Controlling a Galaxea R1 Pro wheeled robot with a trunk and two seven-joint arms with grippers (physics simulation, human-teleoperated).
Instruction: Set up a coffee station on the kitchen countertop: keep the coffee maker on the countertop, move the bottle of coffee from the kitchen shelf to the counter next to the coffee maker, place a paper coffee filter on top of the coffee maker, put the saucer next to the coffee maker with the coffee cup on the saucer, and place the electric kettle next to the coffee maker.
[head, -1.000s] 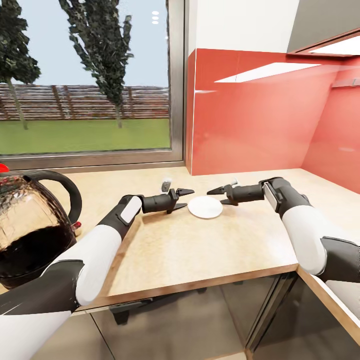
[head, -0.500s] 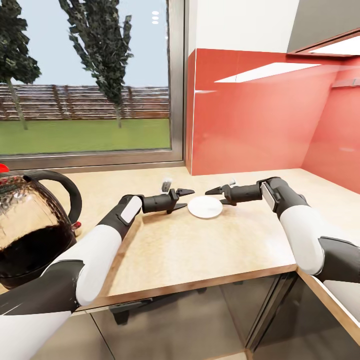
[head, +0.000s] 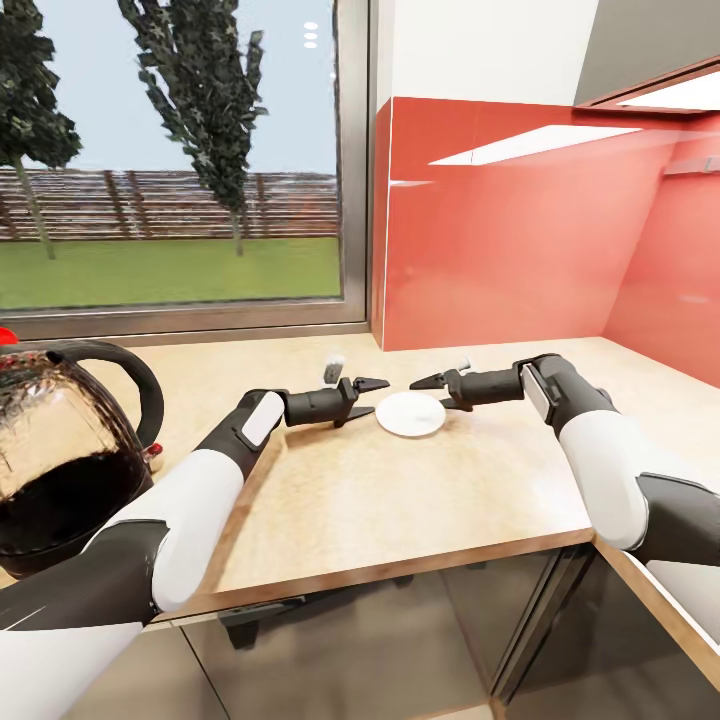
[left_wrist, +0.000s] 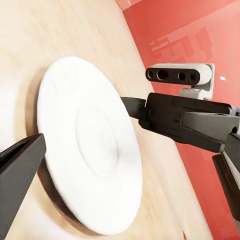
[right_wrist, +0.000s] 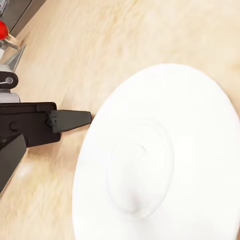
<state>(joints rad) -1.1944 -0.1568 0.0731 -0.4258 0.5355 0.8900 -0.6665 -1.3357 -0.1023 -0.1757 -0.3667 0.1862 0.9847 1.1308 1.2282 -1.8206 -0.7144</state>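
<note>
Nearest, at the counter's (head: 400, 500) front left corner: the kettle (head: 60, 450), dark glass, black handle, upright. Farther in, mid-counter: the saucer (head: 410, 413) lying flat, well back from the front edge. Flanking it, both grippers, pointed at each other across the plate. Left gripper (head: 372, 396) just beside the saucer's left rim, fingers spread, holding nothing. Right gripper (head: 428, 392) over the saucer's right rim, fingers parted, likewise gripping nothing. Behind, at the back edge: window (head: 180, 160) and red backsplash (head: 500, 230).
</note>
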